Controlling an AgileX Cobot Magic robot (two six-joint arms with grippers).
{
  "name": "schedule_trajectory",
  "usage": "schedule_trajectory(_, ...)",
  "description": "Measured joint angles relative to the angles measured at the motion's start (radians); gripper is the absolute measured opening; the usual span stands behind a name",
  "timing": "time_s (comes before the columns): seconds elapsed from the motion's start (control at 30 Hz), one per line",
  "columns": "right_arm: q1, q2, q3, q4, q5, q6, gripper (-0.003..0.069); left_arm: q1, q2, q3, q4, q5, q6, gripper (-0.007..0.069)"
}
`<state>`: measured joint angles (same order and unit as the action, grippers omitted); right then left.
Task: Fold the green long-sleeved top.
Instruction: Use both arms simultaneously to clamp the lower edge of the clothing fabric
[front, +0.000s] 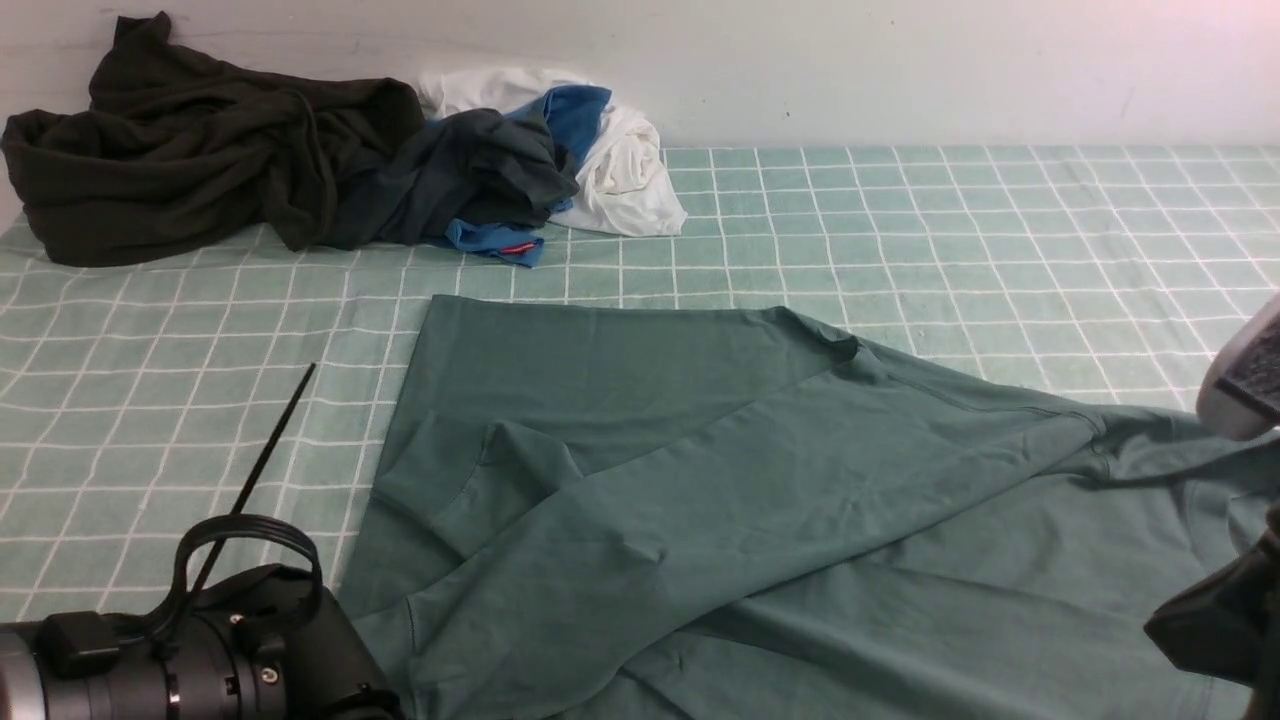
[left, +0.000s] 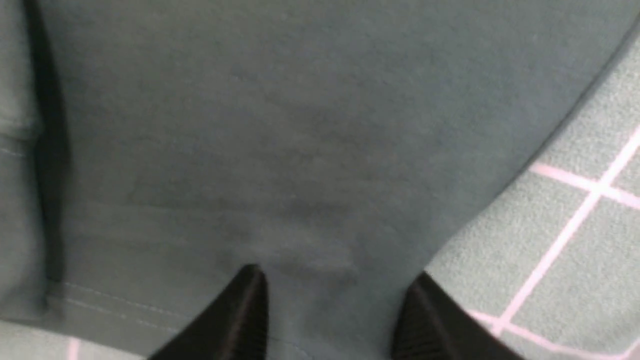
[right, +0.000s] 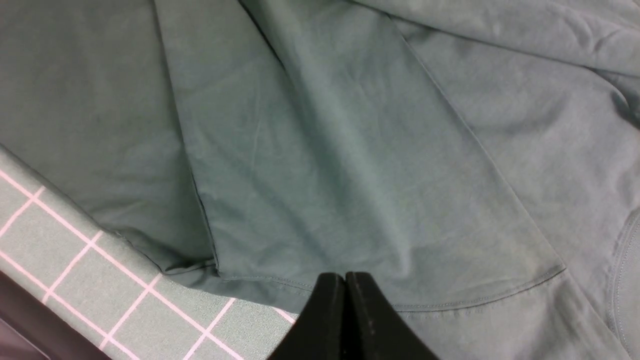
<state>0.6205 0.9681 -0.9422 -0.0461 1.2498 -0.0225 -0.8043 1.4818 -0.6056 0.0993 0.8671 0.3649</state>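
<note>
While green top (front: 700, 480) lies spread, left hand (left: 337, 277) seemingly released, right hand (right: 345, 277) clenched.

Bare checked cloth (front: 1000, 250) far right, clothes pile (front: 300, 170) blocking far left, green top (front: 700, 500) covering foreground

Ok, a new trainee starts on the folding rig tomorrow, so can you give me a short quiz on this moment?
1. True or false: the jaws of the right claw stand wide apart.
2. What lies directly under the left claw? A) the green long-sleeved top B) a white shirt C) a bare wooden board
3. Where on the checked cloth does the pile of other clothes lie?
Key: 1 false, the right claw is shut. 2 A. 3 At the far left, against the wall.
</note>
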Motion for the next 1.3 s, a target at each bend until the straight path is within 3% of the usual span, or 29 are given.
schedule_trajectory(0.1, 0.000, 0.000, 0.000, 0.000, 0.001, -0.009, -0.0014, -0.001, 0.034, 0.000, -0.010, 0.025, 0.000, 0.0096)
schedule_trajectory(0.27, 0.000, 0.000, 0.000, 0.000, 0.001, -0.045, -0.0014, -0.003, 0.044, -0.011, -0.020, 0.044, -0.007, 0.0008)
schedule_trajectory(0.47, 0.000, 0.006, 0.000, 0.039, 0.001, -0.157, 0.0020, 0.028, 0.006, -0.023, -0.024, 0.088, -0.041, 0.0006)
schedule_trajectory(0.57, 0.000, 0.025, 0.010, 0.083, 0.000, -0.259, 0.0095, 0.080, -0.046, -0.023, -0.036, 0.125, -0.048, 0.0006)
schedule_trajectory(0.77, 0.000, 0.071, 0.174, 0.110, -0.011, -0.473, 0.0391, 0.140, -0.108, -0.023, -0.067, 0.153, -0.045, 0.0006)
schedule_trajectory(0.9, 0.000, 0.120, 0.304, 0.072, -0.117, -0.523, 0.0513, 0.141, -0.108, -0.023, -0.099, 0.153, -0.025, 0.0006)
schedule_trajectory(1.07, 0.000, 0.208, 0.402, -0.029, -0.273, -0.529, 0.0546, 0.142, -0.108, -0.023, -0.112, 0.153, -0.018, 0.0006)
schedule_trajectory(1.3, 0.000, 0.330, 0.417, -0.181, -0.387, -0.529, 0.0524, 0.142, -0.108, -0.023, -0.114, 0.152, -0.018, 0.0003)
